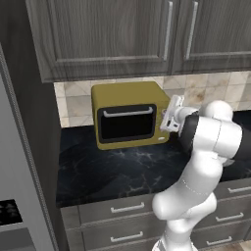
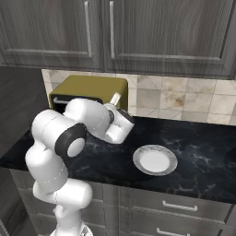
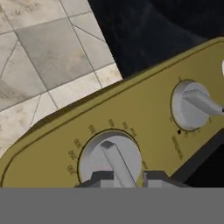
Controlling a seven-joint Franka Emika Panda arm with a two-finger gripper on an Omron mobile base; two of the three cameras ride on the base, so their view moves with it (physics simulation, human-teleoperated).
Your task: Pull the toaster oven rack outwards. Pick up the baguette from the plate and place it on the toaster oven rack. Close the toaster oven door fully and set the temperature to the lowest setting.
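While I hold my gripper (image 3: 127, 179) closed on the temperature knob (image 3: 111, 159), toaster oven door (image 1: 126, 122) shut, plate (image 2: 155, 160) near counter's front edge.

A black marbled bench (image 1: 127, 166) runs along a wall of beige stone tiles (image 2: 184, 99). Dark grey wood cupboards (image 1: 112, 34) hang above it, each door with a slim silver bar handle (image 1: 168, 24). Under the front edge of the bench sit grey drawers (image 2: 184, 207) with silver pulls (image 1: 127, 208). A tall grey panel (image 1: 19, 162) stands against the bench's left end.
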